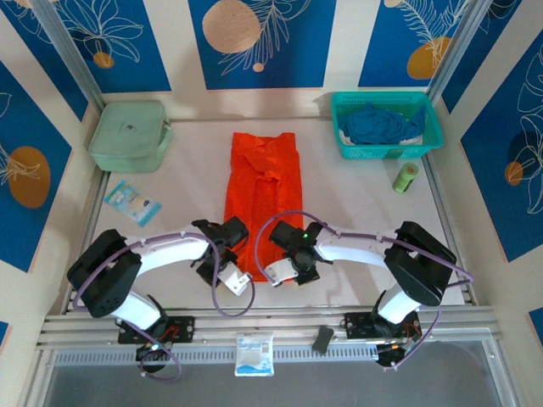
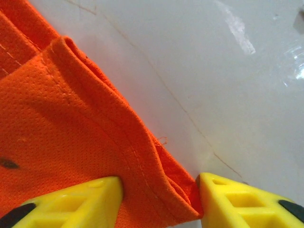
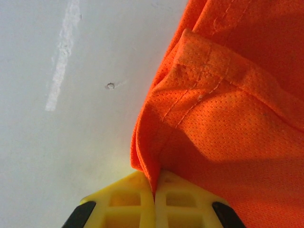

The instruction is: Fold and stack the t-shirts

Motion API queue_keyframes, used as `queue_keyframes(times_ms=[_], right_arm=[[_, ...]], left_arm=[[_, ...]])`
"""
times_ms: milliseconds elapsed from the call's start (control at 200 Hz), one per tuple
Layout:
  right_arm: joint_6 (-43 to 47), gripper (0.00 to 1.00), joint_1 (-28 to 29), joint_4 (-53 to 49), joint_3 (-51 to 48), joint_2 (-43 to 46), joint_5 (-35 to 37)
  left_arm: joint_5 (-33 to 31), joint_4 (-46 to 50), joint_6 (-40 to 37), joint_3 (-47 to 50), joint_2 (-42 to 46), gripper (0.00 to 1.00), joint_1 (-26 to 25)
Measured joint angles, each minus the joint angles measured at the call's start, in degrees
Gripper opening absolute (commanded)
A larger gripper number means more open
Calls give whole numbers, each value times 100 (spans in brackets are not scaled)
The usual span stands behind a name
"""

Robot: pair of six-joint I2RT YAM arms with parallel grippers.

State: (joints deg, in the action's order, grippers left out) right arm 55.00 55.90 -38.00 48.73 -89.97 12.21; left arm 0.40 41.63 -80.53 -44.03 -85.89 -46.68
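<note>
White tabletop [image 1: 187, 182] sits between walls with blue leaf-patterned panels [image 1: 254, 42], and the orange t-shirt [image 1: 261, 191] lies along its middle, folded lengthwise into a narrow strip that runs from the far side toward the arm bases. The dark blue t-shirt [image 1: 377, 125] is bunched inside a teal mesh basket [image 1: 386, 100] at the far right corner. A pale green zip case [image 1: 127, 136] rests at the far left, and a small green roll [image 1: 405, 177] stands just in front of the basket. Both arms bend inward to the near end of the orange strip. The left gripper [image 2: 159, 204] has its yellow fingers [image 2: 71, 202] spread apart, straddling a raised fold of the shirt's hemmed edge, and the cloth touches both inner faces. The right gripper [image 3: 154, 202] has its fingers pressed together, pinching a thin fold of the orange t-shirt's edge, and the fabric rises from the pinch and drapes off to the left over the table.
</note>
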Motion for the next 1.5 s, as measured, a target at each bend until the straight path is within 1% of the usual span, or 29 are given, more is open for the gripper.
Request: queue_keyframes(times_ms=[15, 40, 200, 255, 280, 540, 705, 871, 971, 1031, 1111, 1336, 1501], right_arm=[[0, 0, 0, 2, -2, 7, 0], [0, 0, 2, 2, -4, 9, 0], [0, 0, 2, -13, -7, 20, -17], [-2, 0, 2, -15, -9, 33, -17], [-2, 0, 2, -15, -11, 50, -17], [-79, 0, 31, -140, -11, 442, -15], [-212, 0, 129, -286, -72, 1036, -15], [-387, 0, 179, -522, -90, 1556, -17], [-431, 0, 68, -557, -90, 1709, -31], [-446, 0, -103, -557, -83, 1722, -42], [-448, 0, -442, -560, -24, 1711, -44], [-446, 0, -1563, -413, 761, 1488, -151], [-448, 0, -2194, -177, 1309, 1130, -343]], left_arm=[[0, -11, 15, 22, 26, 33, 0], [0, -33, -2, 55, 72, 28, 0], [4, -352, -39, 365, 411, 9, -7], [7, -452, -33, 452, 509, 5, -7], [4, -481, -22, 479, 538, 0, -9], [-2, -540, -31, 485, 595, 0, -31], [-210, -426, 223, 247, 660, 0, -210], [-409, 85, 682, -203, 1276, 0, -616], [-522, 260, 855, -413, 1672, 0, -664], [-605, 326, 872, -531, 1797, 0, -634], [-647, 389, 870, -743, 1755, 0, -520], [-549, 262, 839, -1443, 1231, 0, 293], [-337, -57, 776, -1781, 844, 0, 835]])
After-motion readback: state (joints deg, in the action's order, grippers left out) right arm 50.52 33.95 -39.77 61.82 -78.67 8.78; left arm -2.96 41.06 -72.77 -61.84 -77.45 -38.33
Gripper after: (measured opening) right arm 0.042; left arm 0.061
